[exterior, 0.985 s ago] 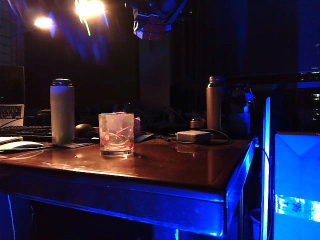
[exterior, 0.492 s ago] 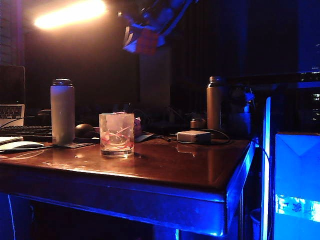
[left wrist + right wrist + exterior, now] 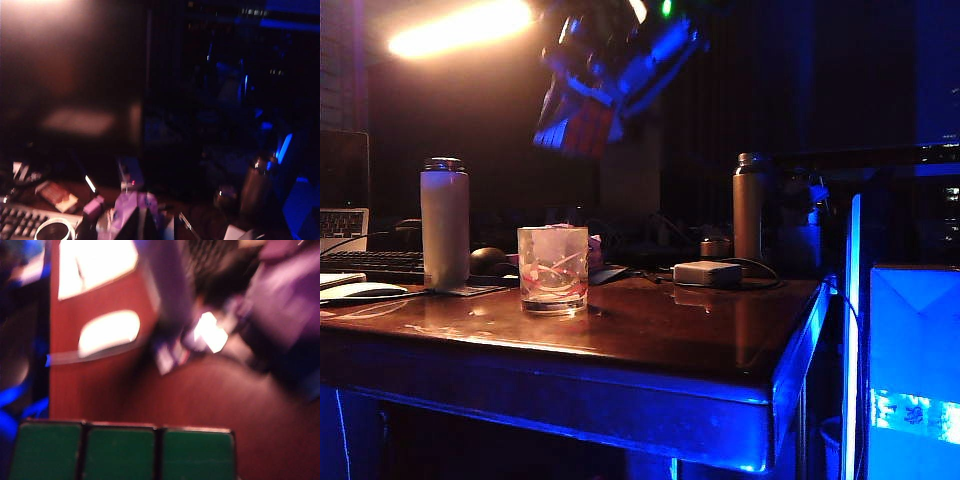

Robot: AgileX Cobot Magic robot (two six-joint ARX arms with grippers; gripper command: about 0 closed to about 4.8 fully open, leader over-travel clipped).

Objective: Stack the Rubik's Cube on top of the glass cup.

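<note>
Exterior view: the right gripper (image 3: pixel 582 125) hangs in the air at about 12 o'clock from the glass cup (image 3: pixel 553 268), well above it, blurred and tilted. Between its jaws sits the Rubik's Cube (image 3: pixel 588 128), its reddish grid face showing; the jaws are closed onto the cube's sides at roughly the cube's width. The glass cup stands upright on the wooden table (image 3: pixel 670 350), near the front-left part of the top, with pinkish swirls showing through it. A white bottle (image 3: pixel 444 224) stands at 9 o'clock from the cup, and a slim metal bottle (image 3: pixel 750 205) stands at 3 o'clock, well apart, with a flat grey box (image 3: pixel 707 273) just in front of it. A keyboard (image 3: pixel 370 263) lies at the far left. The left gripper cannot be made out in this view

Left wrist view: dark and blurred. The left gripper (image 3: pixel 140 225) shows only as a dim shape at the picture's edge; whether its jaws are apart or together I cannot tell, and nothing is seen in them. The metal bottle (image 3: pixel 256 187) and keyboard (image 3: pixel 22 225) lie on the table below

Right wrist view: a row of three green cube stickers (image 3: pixel 122 452) fills the near edge, the cube sitting in the right gripper's grasp above the blurred reddish table (image 3: pixel 210 410)
</note>
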